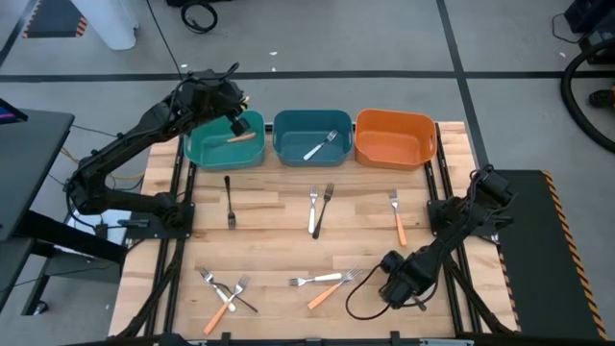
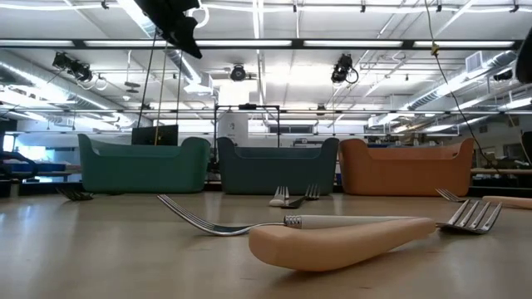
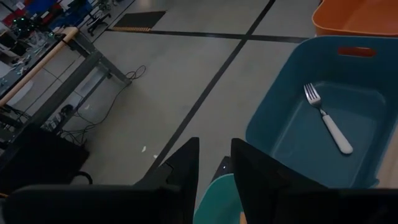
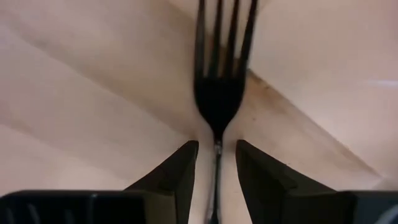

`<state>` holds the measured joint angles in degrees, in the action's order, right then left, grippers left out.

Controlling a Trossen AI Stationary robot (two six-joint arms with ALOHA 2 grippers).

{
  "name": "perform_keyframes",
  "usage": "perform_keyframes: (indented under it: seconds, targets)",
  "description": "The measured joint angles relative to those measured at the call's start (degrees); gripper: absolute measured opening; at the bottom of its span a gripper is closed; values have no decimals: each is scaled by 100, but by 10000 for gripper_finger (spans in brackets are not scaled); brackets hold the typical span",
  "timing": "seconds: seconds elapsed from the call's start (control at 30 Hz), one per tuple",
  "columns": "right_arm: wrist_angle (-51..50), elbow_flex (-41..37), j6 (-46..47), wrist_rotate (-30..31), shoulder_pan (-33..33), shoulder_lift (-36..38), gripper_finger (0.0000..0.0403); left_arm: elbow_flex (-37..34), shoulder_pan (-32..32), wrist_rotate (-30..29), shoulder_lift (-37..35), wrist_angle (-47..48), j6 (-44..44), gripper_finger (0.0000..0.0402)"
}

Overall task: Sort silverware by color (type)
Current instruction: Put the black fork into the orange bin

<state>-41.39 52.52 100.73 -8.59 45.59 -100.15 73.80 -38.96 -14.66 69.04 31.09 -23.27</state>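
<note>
My right gripper (image 1: 392, 279) points down over the table's near right part. It is open, and its fingers (image 4: 180, 174) stand on either side of a dark fork's (image 4: 217, 87) thin handle without touching it. That fork lies flat on the wood and is partly hidden under the gripper in the high view. My left gripper (image 1: 235, 119) hangs open above the green bin (image 1: 204, 149), with nothing between its fingers (image 3: 180, 168). An orange-handled fork (image 1: 241, 137) lies in that bin. A white-handled fork (image 3: 328, 121) lies in the blue bin (image 1: 288, 144).
The orange bin (image 1: 394, 144) stands at the far right of the row. Loose forks lie on the wood: a black one (image 1: 229, 200), a pair (image 1: 319, 208), an orange-handled one (image 1: 397, 217), a crossed heap (image 1: 227, 293) at the near left, and two (image 1: 327, 282) beside my right gripper.
</note>
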Motion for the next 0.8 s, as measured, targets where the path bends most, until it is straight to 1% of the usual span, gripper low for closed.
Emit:
perform_keyframes:
  seconds: [0.1, 0.2, 0.3, 0.43, 0.47, 0.6, 0.7, 0.8]
  targets:
    - [179, -113, 121, -4, 30, 16, 126, 0, 0, 5, 0, -2, -1, 103]
    - [51, -128, 256, -31, 27, 17, 113, 0, 0, 3, 0, -4, 2, 103]
    - [53, -125, 120, -108, -5, 10, 78, 0, 0, 3, 0, -4, 2, 103]
    - [67, -125, 134, -207, -5, 5, 17, 0, 0, 5, 0, -4, 4, 103]
    - [69, -125, 153, -235, -7, 6, 12, 0, 0, 5, 0, -4, 4, 103]
    - [50, -117, 171, -290, -54, 88, 18, 0, 0, 3, 0, -2, 13, 103]
    - [-77, -151, 295, -325, -147, 318, 9, -2, 0, 5, 0, 0, 13, 103]
    - [-212, -140, 462, -181, -276, 701, 7, -2, -10, 4, 0, -2, 13, 103]
